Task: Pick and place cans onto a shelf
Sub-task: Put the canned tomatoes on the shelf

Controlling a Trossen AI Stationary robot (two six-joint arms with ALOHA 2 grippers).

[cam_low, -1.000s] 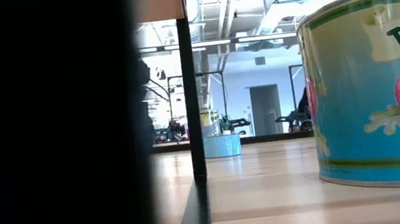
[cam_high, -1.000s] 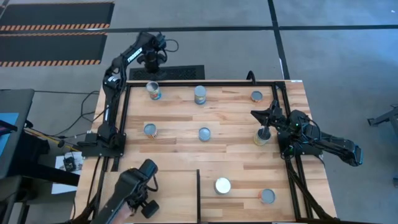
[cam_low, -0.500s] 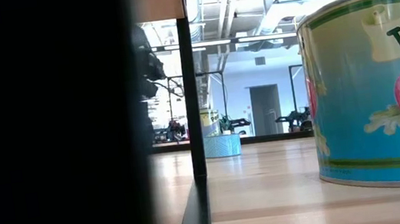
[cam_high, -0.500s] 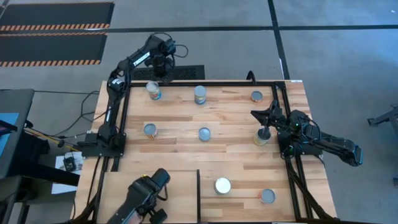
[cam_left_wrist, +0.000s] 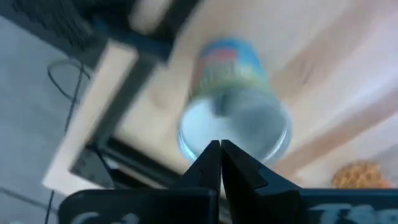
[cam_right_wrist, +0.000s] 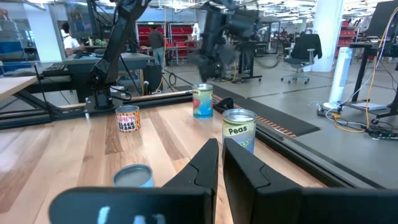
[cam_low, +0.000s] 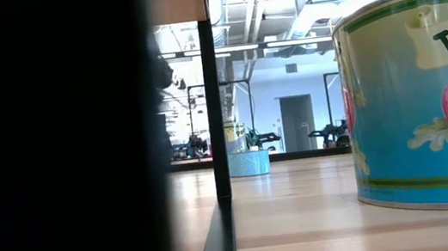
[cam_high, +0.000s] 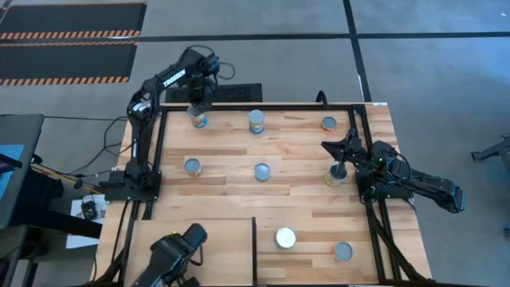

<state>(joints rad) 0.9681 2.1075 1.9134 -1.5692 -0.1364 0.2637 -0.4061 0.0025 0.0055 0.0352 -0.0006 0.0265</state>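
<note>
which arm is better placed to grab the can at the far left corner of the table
Left. The left gripper hovers right above that can, and its wrist view shows the can's top just past its shut fingers. The right gripper waits by the table's right edge, beside another can.

Striped-plank table carries eight cans: three along the far edge, two mid-table, one by the right side, two near the front edge. Pale shelf panel lies flat at the near edge, dark strip on its right side. Two cans stand right of it: white-topped and grey-topped, well apart. Low view: the tomato can stands upright on the table.
</note>
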